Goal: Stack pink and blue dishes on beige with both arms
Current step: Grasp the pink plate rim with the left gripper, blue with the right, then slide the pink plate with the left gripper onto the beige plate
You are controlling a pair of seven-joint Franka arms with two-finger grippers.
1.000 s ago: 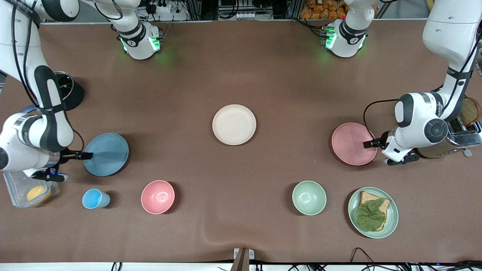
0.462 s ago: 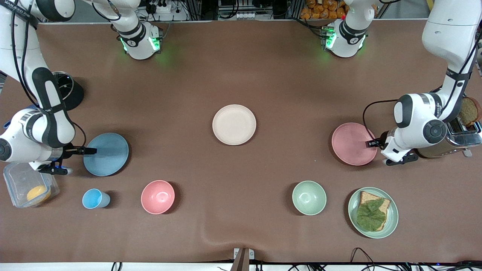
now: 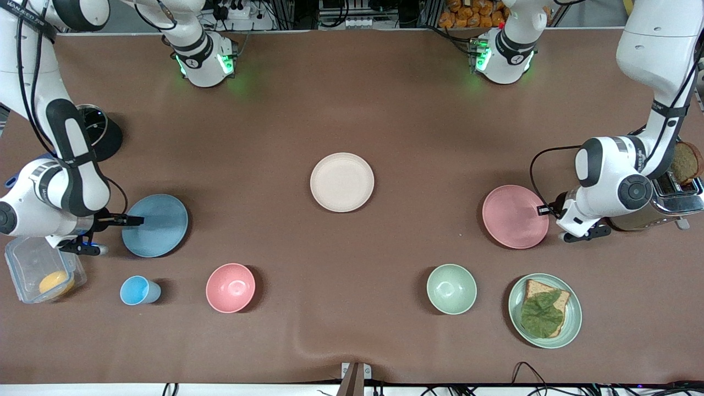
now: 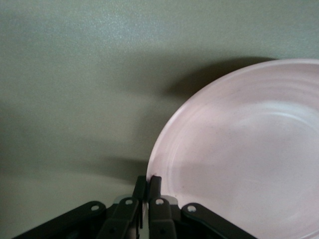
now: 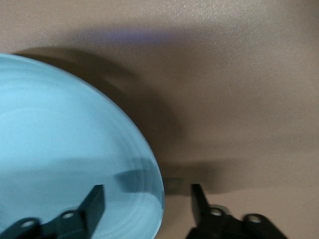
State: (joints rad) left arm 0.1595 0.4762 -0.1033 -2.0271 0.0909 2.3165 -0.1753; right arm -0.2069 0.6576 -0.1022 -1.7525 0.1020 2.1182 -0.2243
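Observation:
The beige plate (image 3: 342, 182) lies at the table's middle with nothing on it. The pink plate (image 3: 511, 216) is toward the left arm's end. My left gripper (image 3: 543, 209) is shut on its rim; in the left wrist view the left gripper (image 4: 148, 181) pinches the pink plate's (image 4: 239, 149) edge, and a shadow shows under that edge. The blue plate (image 3: 157, 225) lies toward the right arm's end. My right gripper (image 3: 133, 221) is open at its rim; in the right wrist view the right gripper (image 5: 147, 191) straddles the blue plate's (image 5: 65, 139) edge, one finger over the plate and one outside it.
A blue cup (image 3: 137, 290), pink bowl (image 3: 230, 287), green bowl (image 3: 451, 289) and green plate with bread and a leaf (image 3: 572, 324) line the camera side. A toaster (image 3: 668, 201) stands beside the left arm. A clear container (image 3: 22, 264) sits by the right arm.
The left gripper has closed on the pink plate's rim, and the plate has shifted slightly toward the camera. The right gripper has slid a little farther over the blue plate's rim.

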